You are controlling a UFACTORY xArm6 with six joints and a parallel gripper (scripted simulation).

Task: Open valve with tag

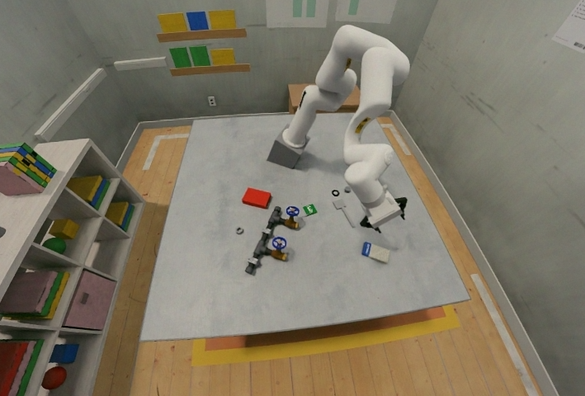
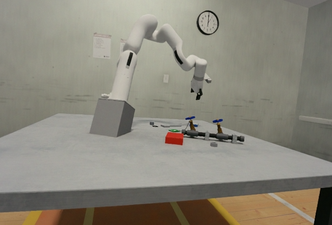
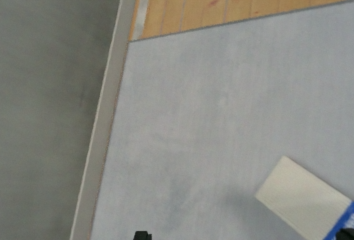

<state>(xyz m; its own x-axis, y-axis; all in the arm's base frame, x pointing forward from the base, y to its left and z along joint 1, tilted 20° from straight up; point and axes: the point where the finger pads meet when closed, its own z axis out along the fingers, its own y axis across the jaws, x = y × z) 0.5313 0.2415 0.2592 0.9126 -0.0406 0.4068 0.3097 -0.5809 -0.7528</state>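
Note:
A dark grey pipe [image 1: 263,238] lies on the table with two blue-handled valves. The far valve [image 1: 293,210] has a green tag [image 1: 309,209] lying beside it; the near valve [image 1: 279,242] has none. Both also show in the exterior view, the tagged valve [image 2: 190,117] on the left and the other valve [image 2: 217,121] on the right. The tag's writing is too small to read. My gripper [image 1: 384,215] is open and empty, high above the table to the right of the valves, well apart from them. It also shows in the exterior view [image 2: 197,93].
A red block [image 1: 256,197] lies behind the pipe. A white-and-blue card [image 1: 375,252] lies below my gripper and shows in the wrist view [image 3: 315,200]. A flat grey tool [image 1: 344,210], a black ring [image 1: 335,192], and grey nuts [image 1: 239,230] lie on the table.

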